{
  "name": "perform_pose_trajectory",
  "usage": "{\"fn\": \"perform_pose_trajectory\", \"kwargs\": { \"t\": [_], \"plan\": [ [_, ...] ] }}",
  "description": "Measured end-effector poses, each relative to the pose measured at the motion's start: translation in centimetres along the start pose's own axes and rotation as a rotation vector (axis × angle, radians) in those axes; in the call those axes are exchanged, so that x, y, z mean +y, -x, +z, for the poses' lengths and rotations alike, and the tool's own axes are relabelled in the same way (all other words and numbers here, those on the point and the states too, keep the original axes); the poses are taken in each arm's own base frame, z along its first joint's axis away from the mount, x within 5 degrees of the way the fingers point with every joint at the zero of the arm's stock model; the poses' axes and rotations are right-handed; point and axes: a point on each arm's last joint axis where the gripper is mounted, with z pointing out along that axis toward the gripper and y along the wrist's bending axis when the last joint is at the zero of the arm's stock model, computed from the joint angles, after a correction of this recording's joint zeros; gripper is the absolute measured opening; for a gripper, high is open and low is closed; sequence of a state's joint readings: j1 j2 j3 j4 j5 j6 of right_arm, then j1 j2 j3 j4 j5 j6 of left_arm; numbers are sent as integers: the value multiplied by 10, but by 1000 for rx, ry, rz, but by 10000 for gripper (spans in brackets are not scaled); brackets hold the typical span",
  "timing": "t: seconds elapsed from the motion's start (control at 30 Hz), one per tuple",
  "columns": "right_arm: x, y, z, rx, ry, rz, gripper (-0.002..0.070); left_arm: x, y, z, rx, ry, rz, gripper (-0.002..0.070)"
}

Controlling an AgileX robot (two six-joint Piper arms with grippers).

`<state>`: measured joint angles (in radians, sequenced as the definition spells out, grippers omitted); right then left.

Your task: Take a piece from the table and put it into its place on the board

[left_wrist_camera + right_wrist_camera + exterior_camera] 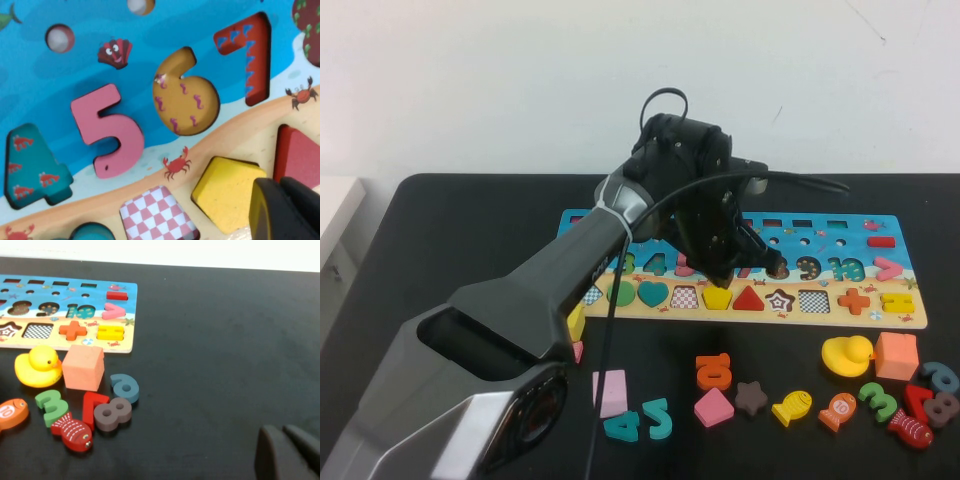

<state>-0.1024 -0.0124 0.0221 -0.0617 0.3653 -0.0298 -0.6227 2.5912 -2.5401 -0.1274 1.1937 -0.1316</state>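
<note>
Left gripper (728, 272), jaws together, is pressing the yellow piece (717, 297) into the board (880, 262)'s pentagon slot, so probably push straight down; right gripper (287, 452), jaws together, idles over the tabletop (225, 340).

Black table (440, 230) bears the board (880, 262); duck (845, 355), loose numbers nearby.

I see the board (880, 318) lying across the far middle of the counter (460, 215). The piece (717, 297) sits in its slot in the board's near row, with my left tool (720, 272) just above it. A duck (846, 355) and a cube (896, 355) lie before the board's right end. My right tool (287, 452) hangs over the counter, well right of them.
</note>
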Motion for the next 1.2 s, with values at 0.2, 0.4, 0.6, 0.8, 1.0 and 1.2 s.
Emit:
{"fn": "perform_pose_trajectory", "kwargs": {
  "t": [0.2, 0.4, 0.6, 0.8, 1.0, 1.2],
  "plan": [
    [0, 0, 0, 0, 0, 0, 18, 2, -4, 11, 28, 6, 2, 0],
    [0, 0, 0, 0, 0, 0, 18, 5, -5, 12, 44, 31, 28, 0],
    [0, 0, 0, 0, 0, 0, 18, 6, -6, 11, 58, 48, 55, 0],
    [0, 0, 0, 0, 0, 0, 19, 9, -5, 6, 49, 84, 77, 0],
    [0, 0, 0, 0, 0, 0, 18, 9, 10, -62, -89, 192, 120, 0],
    [0, 0, 0, 0, 0, 0, 18, 0, 8, -224, -390, 277, 136, 0]
  ]
}}
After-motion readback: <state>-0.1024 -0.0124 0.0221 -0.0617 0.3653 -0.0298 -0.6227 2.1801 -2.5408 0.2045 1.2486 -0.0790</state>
